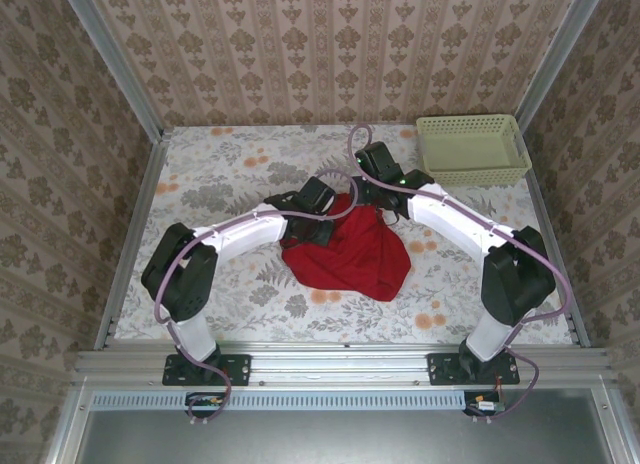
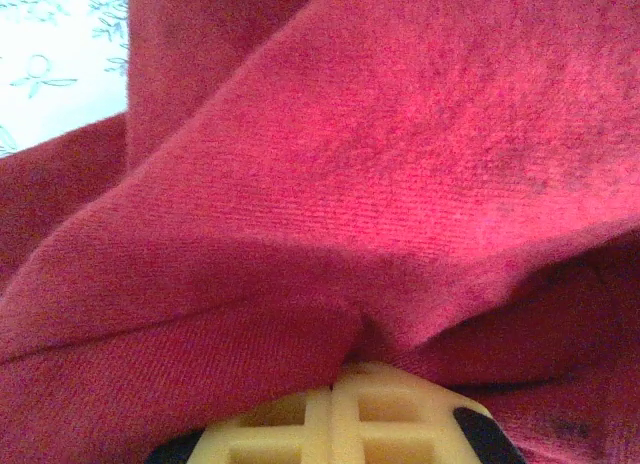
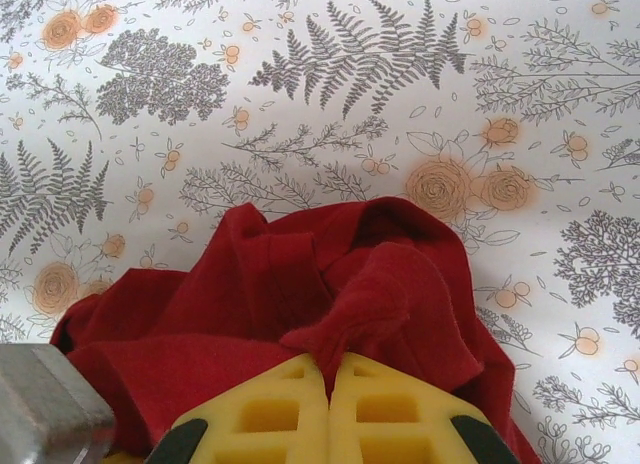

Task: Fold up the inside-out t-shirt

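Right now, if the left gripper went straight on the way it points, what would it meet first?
The t-shirt: the left gripper is shut on a fold of it, with more red cloth bunched directly ahead. What lies behind is hidden.

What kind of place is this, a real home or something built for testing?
Probably a robot test cell dressed as a home. The left arm and right arm are bolted to a metal rail, aluminium posts frame the wallpapered walls, and a red t-shirt lies on the flowered table.

One t-shirt (image 1: 345, 254), apparently; one basket (image 1: 472, 149); two arms (image 1: 245, 234).
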Available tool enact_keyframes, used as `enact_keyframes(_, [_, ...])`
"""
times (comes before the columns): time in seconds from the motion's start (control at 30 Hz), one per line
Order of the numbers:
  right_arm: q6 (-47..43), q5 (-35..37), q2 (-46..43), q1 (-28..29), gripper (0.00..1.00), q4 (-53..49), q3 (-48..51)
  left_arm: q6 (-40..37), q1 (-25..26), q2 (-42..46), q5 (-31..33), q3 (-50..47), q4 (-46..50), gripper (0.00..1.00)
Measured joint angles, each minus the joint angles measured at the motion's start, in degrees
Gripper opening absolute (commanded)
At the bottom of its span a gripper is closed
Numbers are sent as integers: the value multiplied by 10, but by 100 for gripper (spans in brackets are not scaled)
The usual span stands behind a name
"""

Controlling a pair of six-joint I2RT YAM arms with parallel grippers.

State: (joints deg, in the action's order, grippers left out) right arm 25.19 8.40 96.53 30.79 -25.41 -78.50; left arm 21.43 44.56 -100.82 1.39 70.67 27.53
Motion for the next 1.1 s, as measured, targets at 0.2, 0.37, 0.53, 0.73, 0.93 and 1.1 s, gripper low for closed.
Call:
enact_keyframes(0.2, [-1, 32, -8, 0, 0, -1, 17, -2, 23, 66, 32, 12, 33, 0])
enact_keyframes(0.37, [-8, 54, -10, 0, 0, -5, 18, -3, 43, 155, 37, 40, 44, 0])
enact_keyframes(0.53, [-12, 60, -20, 6, 0, -5, 18, -3, 45, 209, 21, 40, 37, 0])
enact_keyframes(0.73, [10, 60, -66, 3, 0, -7, 56, -21, 47, 226, -1, -29, 23, 12])
enact_keyframes(0.93, [38, 62, -123, -5, 0, -11, 121, -27, 58, 226, -28, -161, 3, 26])
enact_keyframes(1.1, [51, 61, -141, -5, 0, -6, 167, -13, 74, 240, -34, -206, -14, 45])
